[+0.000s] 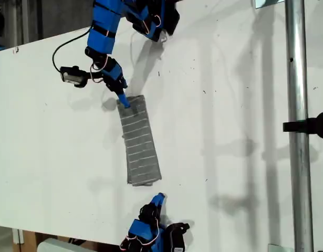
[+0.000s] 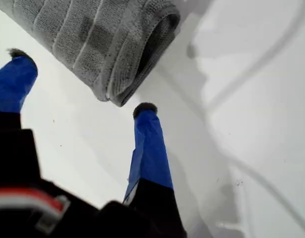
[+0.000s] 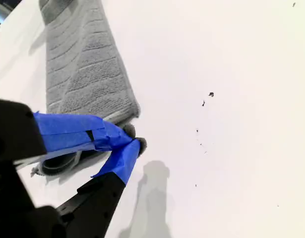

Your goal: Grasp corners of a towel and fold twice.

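Note:
The grey striped towel lies folded into a long narrow strip in the middle of the white table. My first gripper comes from the exterior view's top and is open. Its blue fingertips straddle a folded corner of the towel at the strip's far end. My second gripper reaches in from the exterior view's bottom edge and is shut, with nothing between its tips. It sits just off the near corner of the towel, apart from the cloth.
A vertical metal pole with a black clamp stands at the exterior view's right. A black cable loops beside the first arm. The white table carries arm and cable shadows and a few dark specks.

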Motion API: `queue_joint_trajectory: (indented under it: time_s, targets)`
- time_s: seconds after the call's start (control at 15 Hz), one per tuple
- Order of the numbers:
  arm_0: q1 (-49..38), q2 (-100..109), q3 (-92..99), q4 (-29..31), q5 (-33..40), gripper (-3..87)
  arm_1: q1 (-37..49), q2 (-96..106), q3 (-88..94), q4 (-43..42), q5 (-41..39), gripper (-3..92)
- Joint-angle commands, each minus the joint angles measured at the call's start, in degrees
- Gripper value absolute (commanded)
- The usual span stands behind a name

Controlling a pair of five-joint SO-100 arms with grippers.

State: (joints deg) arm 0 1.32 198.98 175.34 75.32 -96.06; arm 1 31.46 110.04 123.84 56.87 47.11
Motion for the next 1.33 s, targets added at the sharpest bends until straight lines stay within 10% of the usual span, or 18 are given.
queue_joint_trajectory:
  time_s: [0.0,0.8,1.27]
  targets:
    - [1.05,0.44,-3.78,0.88,-0.97,-2.6,1.49,-7.73,-1.67,-6.24,-0.53,40.1]
    - [0.18,0.44,-3.96,2.11,-0.53,-2.6,-6.15,-25.93,-20.13,-10.2,2.37,23.5]
    - [1.14,0.44,-3.87,2.29,-1.23,-2.6,-5.01,-22.15,-24.61,4.31,2.55,27.2]
